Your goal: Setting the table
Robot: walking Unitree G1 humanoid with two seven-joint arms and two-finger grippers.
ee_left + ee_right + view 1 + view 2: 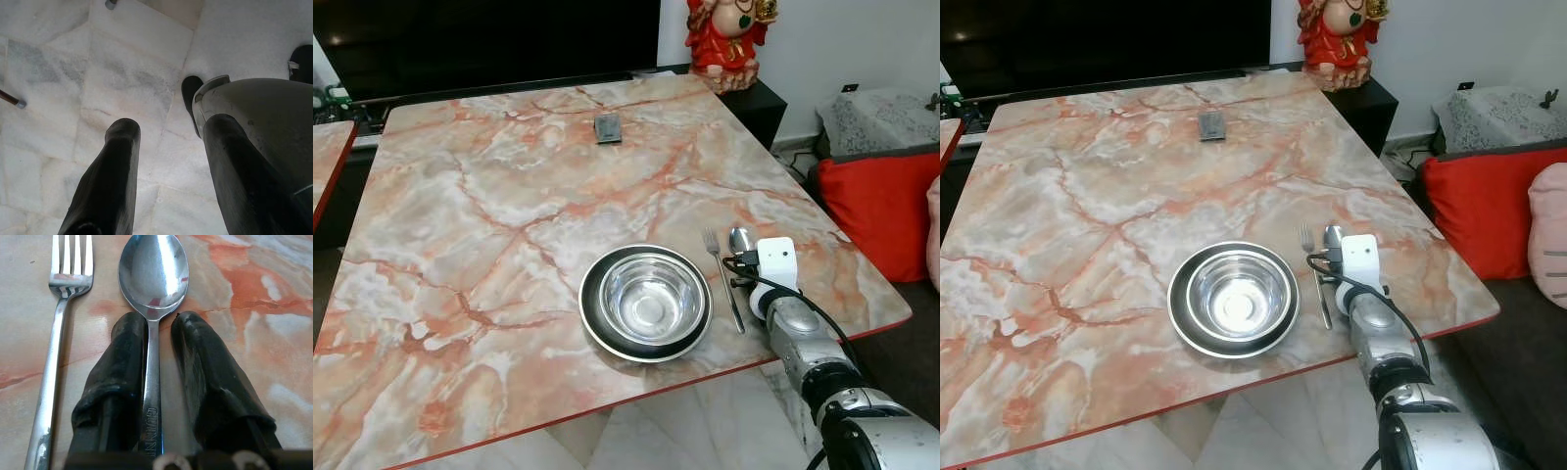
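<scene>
A steel bowl point(648, 299) sits in a dark-rimmed plate point(590, 311) near the front edge of the marble table point(489, 225). To its right a fork point(722, 274) lies flat, tines pointing away from me. A spoon point(154, 269) lies just right of the fork, flat on the marble and parallel to it. My right gripper point(159, 320) is low over the spoon's handle, its fingers straddling it. One finger touches the handle; a narrow gap shows at the other. My left gripper point(168, 125) hangs open over the floor.
A small dark flat object point(608, 127) lies at the far middle of the table. A red figurine point(724, 39) stands past the far right corner. A red cushion point(886, 211) is close to the table's right side. Another marble tabletop point(328, 147) shows at the left.
</scene>
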